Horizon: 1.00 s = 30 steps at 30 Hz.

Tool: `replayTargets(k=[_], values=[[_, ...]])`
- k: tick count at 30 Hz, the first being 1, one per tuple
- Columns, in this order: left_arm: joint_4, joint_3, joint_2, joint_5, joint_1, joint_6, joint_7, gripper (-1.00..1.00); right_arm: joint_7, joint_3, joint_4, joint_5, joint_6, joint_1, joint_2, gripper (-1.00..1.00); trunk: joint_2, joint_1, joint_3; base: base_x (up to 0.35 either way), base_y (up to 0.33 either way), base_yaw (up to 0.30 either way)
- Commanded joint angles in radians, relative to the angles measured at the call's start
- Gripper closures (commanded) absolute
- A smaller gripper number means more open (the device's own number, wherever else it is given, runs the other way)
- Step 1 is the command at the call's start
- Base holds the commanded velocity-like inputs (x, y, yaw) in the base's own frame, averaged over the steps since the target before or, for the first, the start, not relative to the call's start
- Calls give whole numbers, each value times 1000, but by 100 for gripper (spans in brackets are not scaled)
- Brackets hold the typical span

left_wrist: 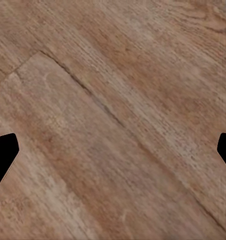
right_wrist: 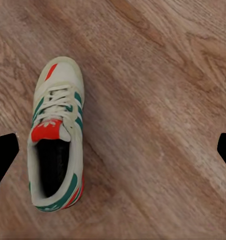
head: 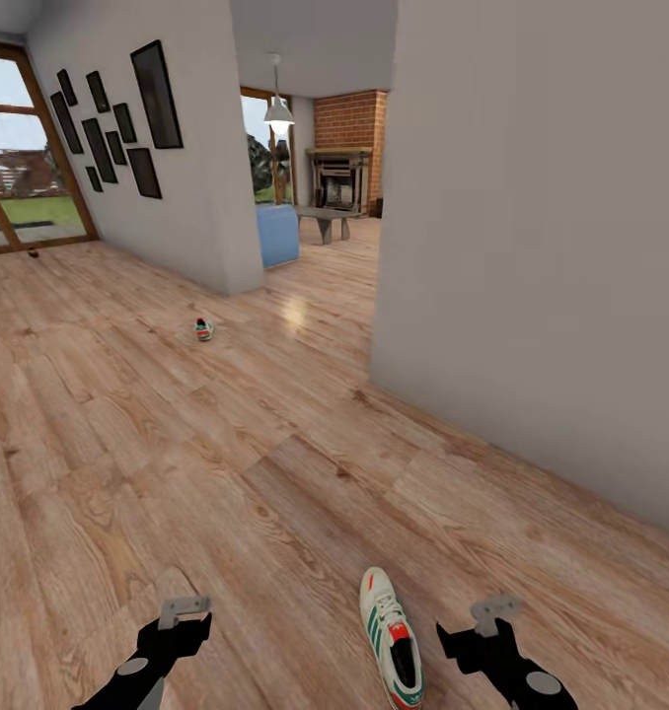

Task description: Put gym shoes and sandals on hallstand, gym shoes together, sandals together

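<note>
One gym shoe (head: 392,639) lies upright on the wood floor (head: 226,473) between the two hands, nearer the right hand (head: 496,613), touching neither; the second gym shoe (head: 204,329) sits well ahead near the wall corner (head: 246,247); the left hand (head: 184,608) hovers over bare planks; both hands are spread and empty.

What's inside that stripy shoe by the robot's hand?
Nothing shows inside the near gym shoe: just its dark, empty lining below the red tongue label. The toe end is covered by the laces and upper, so that part cannot be seen. It rests on the wood floor.
</note>
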<state>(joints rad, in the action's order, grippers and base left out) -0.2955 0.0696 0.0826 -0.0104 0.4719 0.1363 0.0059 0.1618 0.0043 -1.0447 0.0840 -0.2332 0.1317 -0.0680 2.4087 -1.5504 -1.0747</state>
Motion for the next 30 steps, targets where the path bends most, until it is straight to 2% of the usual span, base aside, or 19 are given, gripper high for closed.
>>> replayTargets(k=[1, 15, 25, 30], values=[[1, 2, -1, -1, 1, 3, 0, -100, 7, 0, 4, 9, -6, 0, 0, -100, 0, 0, -1, 0, 176, 0], [0, 2, 0, -2, 1, 5, 0, -100, 13, 2, 26, 8, -9, 0, 1, -100, 0, 0, -1, 0, 240, 0], [-1, 3, 1, -3, 1, 6, -1, -100, 14, 2, 27, 10, -9, 0, 1, -100, 0, 0, -1, 0, 32, 6], [-1, 3, -1, -2, 1, 6, -1, -100, 12, 2, 27, 9, -9, 0, 1, -100, 0, 0, -3, 0, 2, 147]])
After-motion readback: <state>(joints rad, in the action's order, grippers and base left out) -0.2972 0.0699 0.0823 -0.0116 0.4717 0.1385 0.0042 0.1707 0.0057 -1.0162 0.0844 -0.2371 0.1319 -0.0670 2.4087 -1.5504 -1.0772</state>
